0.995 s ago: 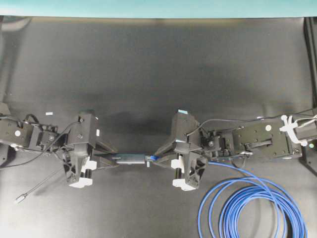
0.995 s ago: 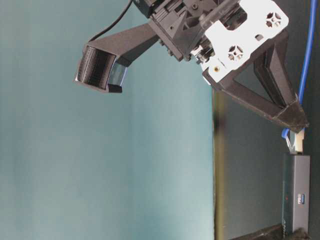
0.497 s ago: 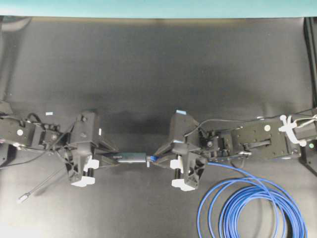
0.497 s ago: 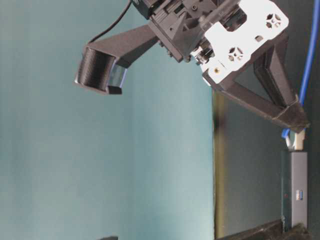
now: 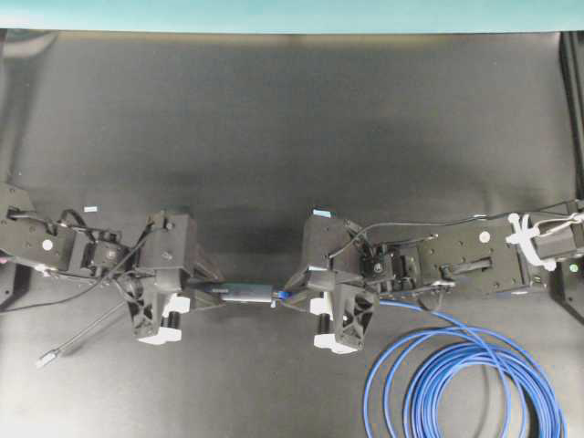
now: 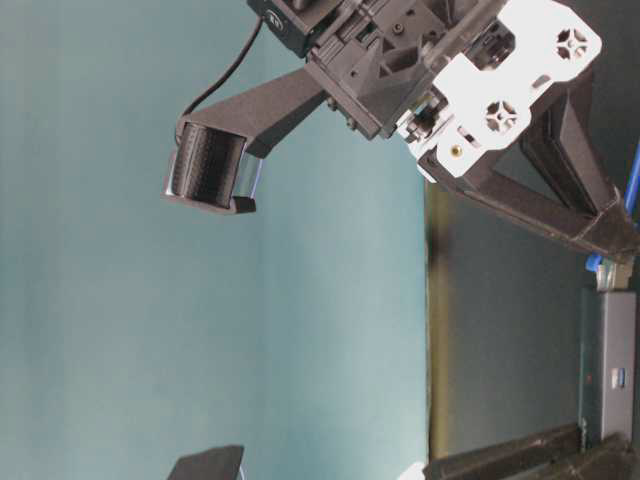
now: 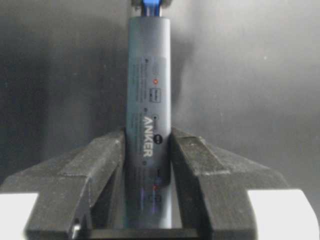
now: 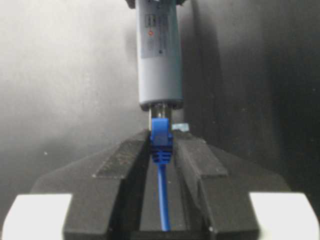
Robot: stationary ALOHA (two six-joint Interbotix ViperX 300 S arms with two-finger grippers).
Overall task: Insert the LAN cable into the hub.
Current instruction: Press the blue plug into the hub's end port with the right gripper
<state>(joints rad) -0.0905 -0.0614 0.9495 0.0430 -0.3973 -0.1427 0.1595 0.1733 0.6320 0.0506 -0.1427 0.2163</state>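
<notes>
We have shifted both black grippers, left [image 5: 203, 294] and right [image 5: 290, 294], slightly toward the table's near edge. The slim dark-grey rectangular hub [image 5: 243, 293] moved with them. The clear plug of the bright-blue LAN cable [image 8: 161, 141] now sits closer against its end.

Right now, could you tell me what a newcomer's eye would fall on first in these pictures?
Probably the two black arms meeting nose to nose at mid-table: the left pincer clamps the grey Anker hub, and the right pincer holds the blue LAN cable's plug at the hub's end port. Next, the cable's big bright-blue coil at the lower right of the black mat.
</notes>
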